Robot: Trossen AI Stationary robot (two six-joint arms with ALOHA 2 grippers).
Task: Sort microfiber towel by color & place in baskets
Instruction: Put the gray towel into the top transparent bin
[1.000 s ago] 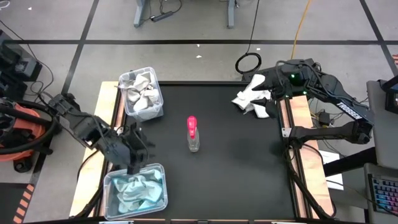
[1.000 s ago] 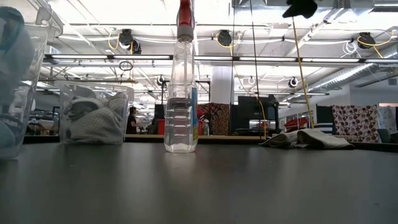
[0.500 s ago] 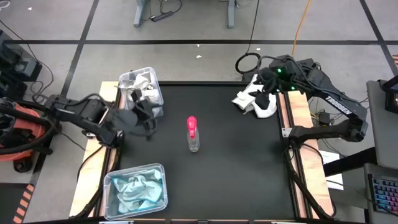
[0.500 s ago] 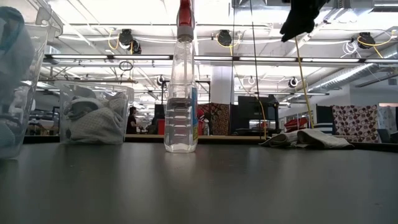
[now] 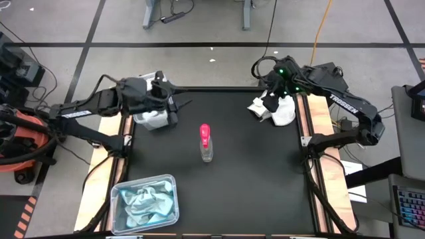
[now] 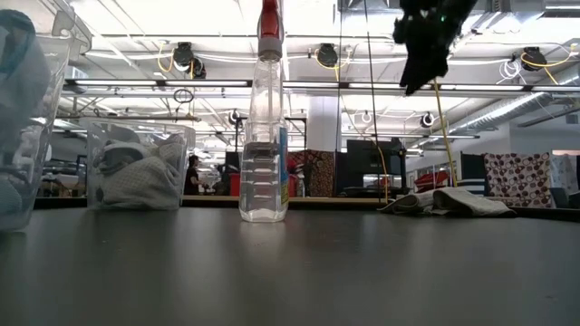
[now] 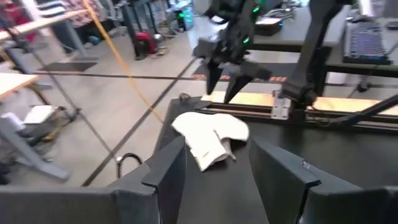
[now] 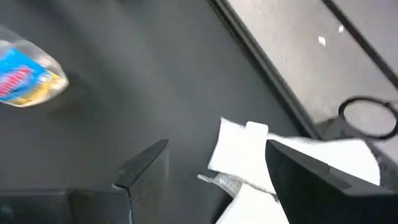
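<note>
Soft cloth towels [image 5: 272, 108]; clear glossy plastic bins [image 5: 147, 207]; matt black tabletop [image 5: 246, 179].

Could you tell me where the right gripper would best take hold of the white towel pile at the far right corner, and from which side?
Probably from straight above, pinching the raised fold at the top of the white towel pile. The right gripper, open, already hovers over it, and the cloth lies low and crumpled on the table, offering no edge to grasp sideways.
</note>
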